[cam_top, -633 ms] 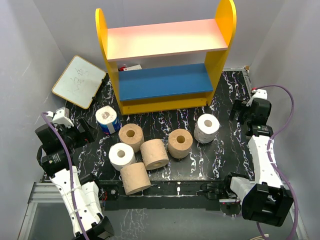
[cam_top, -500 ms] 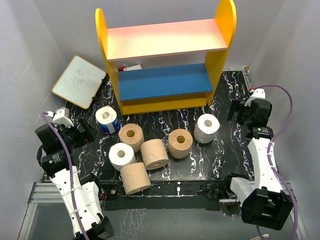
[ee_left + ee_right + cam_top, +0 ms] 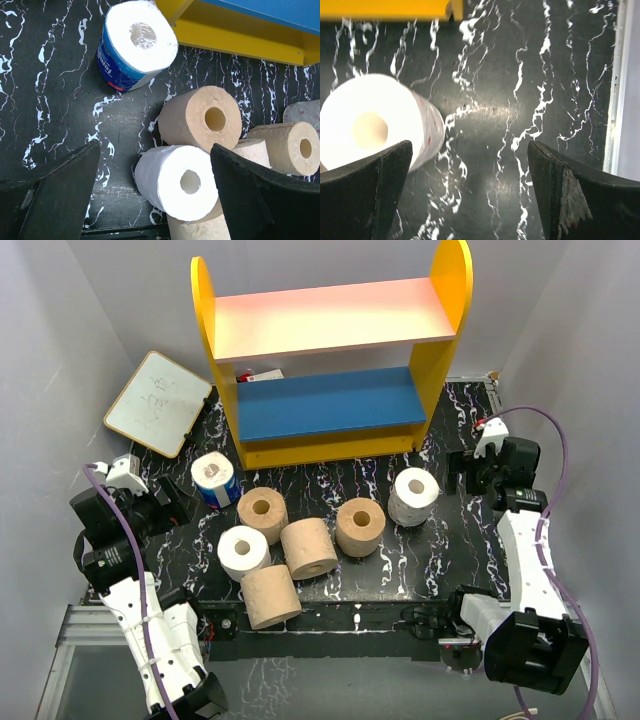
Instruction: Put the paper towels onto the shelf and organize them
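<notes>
Whiteboard [image 3: 158, 402] scribbles illegibly small; red-white item [image 3: 262, 374] behind the shelf [image 3: 451, 310] half hidden.

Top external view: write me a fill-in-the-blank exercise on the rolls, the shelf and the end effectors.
1. All ____ paper towels sit on the table, none on the shelf.
2. ____ of them are tan rolls.
3. The left end effector and the right end effector both stand ____, holding nothing.
4. The shelf's upper board is pink; its lower board is ____.
Missing words: seven; four; open; blue.
</notes>
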